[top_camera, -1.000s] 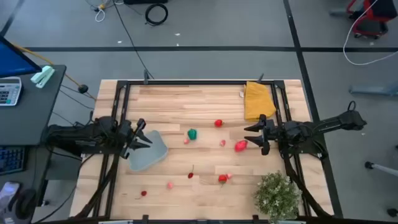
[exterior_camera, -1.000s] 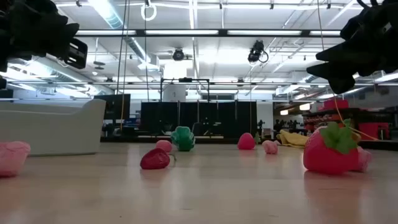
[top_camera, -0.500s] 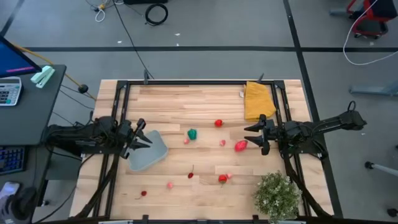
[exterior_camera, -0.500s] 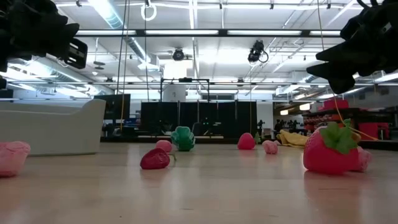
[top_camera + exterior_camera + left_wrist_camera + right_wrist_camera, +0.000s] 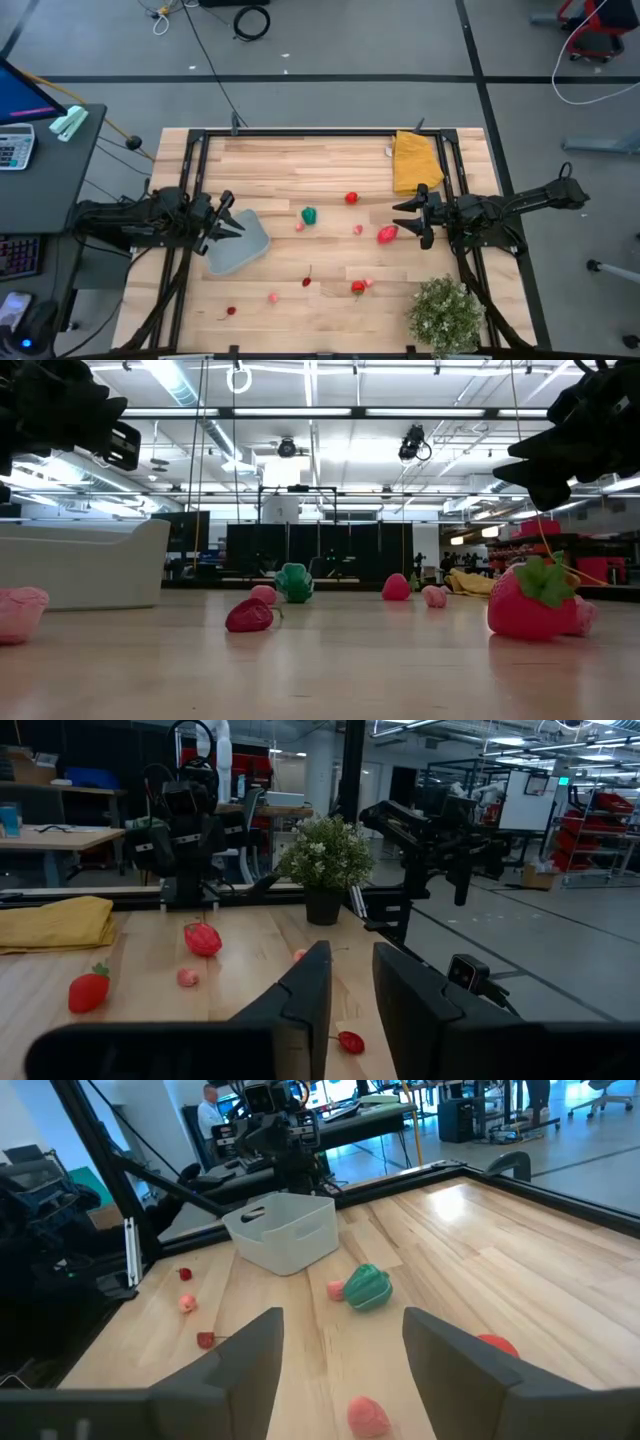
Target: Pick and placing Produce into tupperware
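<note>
The tupperware [image 5: 240, 250] is a pale grey-blue tub that sits flat at the table's left; it also shows in the right wrist view [image 5: 285, 1230]. My left gripper [image 5: 232, 213] hovers open above the tub's far-left part. Small produce pieces lie scattered on the wood: a green one [image 5: 309, 214], a red one [image 5: 351, 198], a larger red one [image 5: 387, 235], a strawberry [image 5: 358, 288], and several pink and red bits. My right gripper [image 5: 398, 220] is open and hangs in the air just right of the larger red piece.
A yellow folded cloth [image 5: 413, 160] lies at the far right corner. A bushy potted plant [image 5: 445, 315] stands at the near right corner. A black frame rail [image 5: 320, 132] borders the table. A small pink piece lies between the tub and the green piece.
</note>
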